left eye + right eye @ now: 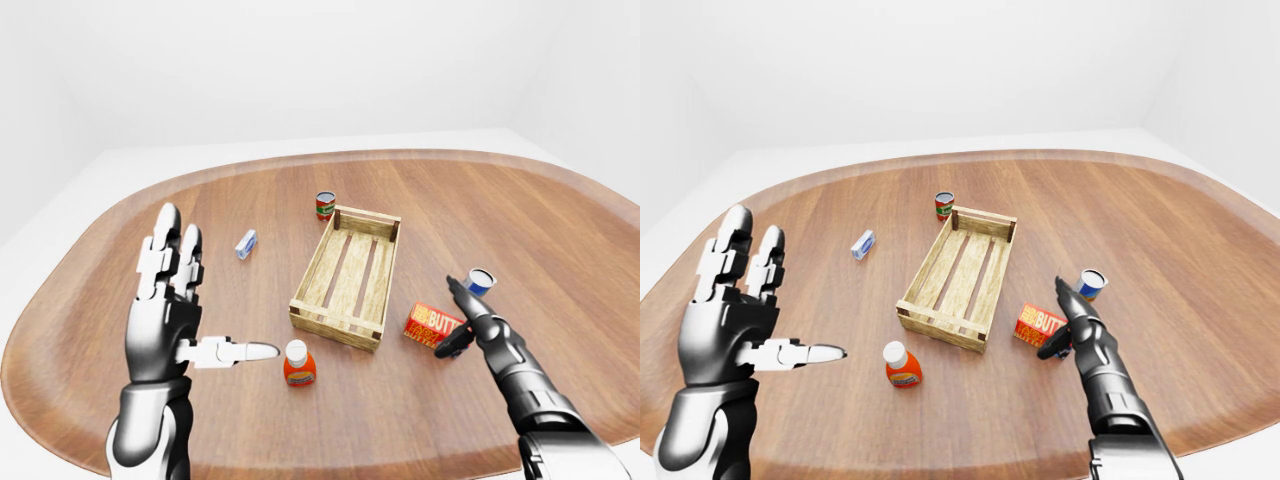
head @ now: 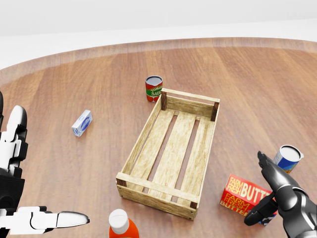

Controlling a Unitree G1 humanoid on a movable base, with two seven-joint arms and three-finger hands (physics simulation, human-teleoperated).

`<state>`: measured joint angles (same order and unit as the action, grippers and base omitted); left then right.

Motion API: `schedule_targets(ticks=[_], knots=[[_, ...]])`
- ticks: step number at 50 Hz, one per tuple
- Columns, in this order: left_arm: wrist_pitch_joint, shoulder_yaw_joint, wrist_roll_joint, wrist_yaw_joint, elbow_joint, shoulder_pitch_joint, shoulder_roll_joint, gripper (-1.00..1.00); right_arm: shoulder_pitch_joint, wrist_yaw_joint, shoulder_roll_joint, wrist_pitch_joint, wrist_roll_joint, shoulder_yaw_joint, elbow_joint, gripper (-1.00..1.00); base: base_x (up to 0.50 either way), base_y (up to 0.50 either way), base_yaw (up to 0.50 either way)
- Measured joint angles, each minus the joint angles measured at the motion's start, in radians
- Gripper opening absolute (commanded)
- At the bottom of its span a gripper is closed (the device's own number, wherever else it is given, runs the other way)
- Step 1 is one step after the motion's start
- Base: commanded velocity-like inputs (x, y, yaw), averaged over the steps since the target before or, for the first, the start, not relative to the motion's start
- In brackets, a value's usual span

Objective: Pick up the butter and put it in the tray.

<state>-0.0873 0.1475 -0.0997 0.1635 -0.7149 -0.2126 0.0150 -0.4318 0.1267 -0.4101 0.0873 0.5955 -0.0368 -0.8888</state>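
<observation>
The butter [image 2: 244, 195] lies on the table [image 2: 257, 89] at four o'clock from the empty tray [image 2: 171, 151], so nothing is placed yet. The right hand [image 2: 270, 196] straddles its right end, fingers spread, not closed; grasp, lift and drop remain. The left hand [image 1: 170, 310] hangs idle at nine o'clock in the left-eye view, fingers splayed.

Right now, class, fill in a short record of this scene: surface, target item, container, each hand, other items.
Surface: wooden table
Target item: butter box, on the table, right of the tray, outside it
Container: wooden tray, nothing inside
Right hand: right hand open, at the butter box's right end, not closed round it
Left hand: left hand open, raised, holding nothing
Other items: tomato sauce can, blue can, orange bottle, small blue-white carton
</observation>
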Motion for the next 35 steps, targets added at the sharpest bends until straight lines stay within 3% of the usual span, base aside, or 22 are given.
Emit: schedule_targets(ticks=[35], knots=[[0.0, 0.0, 0.0, 0.0, 0.002, 0.001, 0.001, 1.0, -0.05, -0.02, 0.001, 0.0, 0.022, 0.025, -0.133, 1.0, 0.0, 0.0, 0.0]])
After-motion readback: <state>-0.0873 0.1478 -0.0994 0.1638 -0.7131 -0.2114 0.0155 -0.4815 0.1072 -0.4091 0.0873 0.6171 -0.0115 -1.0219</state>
